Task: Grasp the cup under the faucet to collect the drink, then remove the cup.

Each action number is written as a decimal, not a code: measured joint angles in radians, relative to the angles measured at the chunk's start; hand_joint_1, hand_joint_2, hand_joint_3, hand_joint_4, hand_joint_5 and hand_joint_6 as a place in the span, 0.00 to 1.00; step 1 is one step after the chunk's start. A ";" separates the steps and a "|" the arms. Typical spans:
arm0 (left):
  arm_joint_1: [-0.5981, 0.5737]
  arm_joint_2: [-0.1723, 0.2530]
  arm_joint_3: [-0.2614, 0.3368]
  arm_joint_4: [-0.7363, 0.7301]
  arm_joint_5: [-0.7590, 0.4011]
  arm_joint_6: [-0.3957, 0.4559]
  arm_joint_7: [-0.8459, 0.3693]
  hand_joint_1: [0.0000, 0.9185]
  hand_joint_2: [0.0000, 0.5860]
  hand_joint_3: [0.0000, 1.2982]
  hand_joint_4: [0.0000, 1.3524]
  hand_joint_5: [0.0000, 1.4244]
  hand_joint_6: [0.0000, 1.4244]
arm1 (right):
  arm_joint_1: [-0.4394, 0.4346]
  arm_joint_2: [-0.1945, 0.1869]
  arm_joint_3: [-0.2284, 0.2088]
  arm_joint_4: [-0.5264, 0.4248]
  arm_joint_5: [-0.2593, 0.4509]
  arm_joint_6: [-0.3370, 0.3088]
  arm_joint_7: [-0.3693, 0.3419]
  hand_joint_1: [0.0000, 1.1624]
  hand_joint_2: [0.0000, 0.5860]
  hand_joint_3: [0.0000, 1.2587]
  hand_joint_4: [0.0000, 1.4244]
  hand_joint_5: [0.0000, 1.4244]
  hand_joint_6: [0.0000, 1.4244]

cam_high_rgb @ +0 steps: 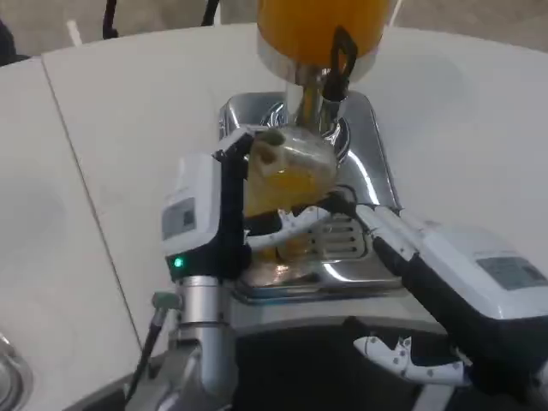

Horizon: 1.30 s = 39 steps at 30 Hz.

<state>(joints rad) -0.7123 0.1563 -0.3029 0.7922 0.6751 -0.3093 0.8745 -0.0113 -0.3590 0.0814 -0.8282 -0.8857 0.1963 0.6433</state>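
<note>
A clear cup (pixel 291 175) with orange drink in it is held above the shiny metal drip tray (pixel 364 128), right under the faucet (pixel 330 90) of the orange drink dispenser (pixel 321 26). My left hand (pixel 214 214) grips the cup from its left side, fingers wrapped around its lower part. My right hand (pixel 454 282) lies low at the right, its fingers (pixel 368 218) reaching toward the cup's base over the tray grille; whether they touch the cup is unclear. The black tap lever (pixel 342 51) hangs above the cup.
The white table (pixel 111 128) spreads around the tray, with a seam running down the left. A metal rim (pixel 13 368) shows at the bottom left corner. Light grey floor lies beyond the table's far edge.
</note>
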 measured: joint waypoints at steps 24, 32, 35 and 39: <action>0.123 0.078 0.135 -0.192 -0.117 0.049 -0.169 0.66 0.01 0.86 0.81 1.00 1.00 | 0.053 -0.007 -0.052 -0.031 0.049 -0.017 -0.035 0.51 0.74 0.00 0.00 0.00 0.04; 0.194 0.087 0.188 -0.316 -0.144 0.070 -0.244 0.66 0.01 0.86 0.81 1.00 1.00 | 0.061 -0.035 -0.058 -0.031 0.029 -0.057 -0.050 0.51 0.75 0.00 0.00 0.00 0.04; 0.238 0.102 0.211 -0.398 -0.155 0.077 -0.279 0.66 0.01 0.86 0.81 1.00 1.00 | 0.063 -0.049 -0.067 -0.030 0.012 -0.079 -0.060 0.50 0.76 0.00 0.00 0.00 0.03; 0.304 0.110 0.223 -0.519 -0.160 0.080 -0.324 0.66 0.01 0.86 0.81 1.00 1.00 | 0.082 -0.062 -0.100 -0.047 0.013 -0.106 -0.065 0.50 0.77 0.00 0.00 0.00 0.03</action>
<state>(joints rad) -0.4081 0.2667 -0.0797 0.2736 0.5151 -0.2294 0.5510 0.0705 -0.4208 -0.0183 -0.8754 -0.8726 0.0902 0.5784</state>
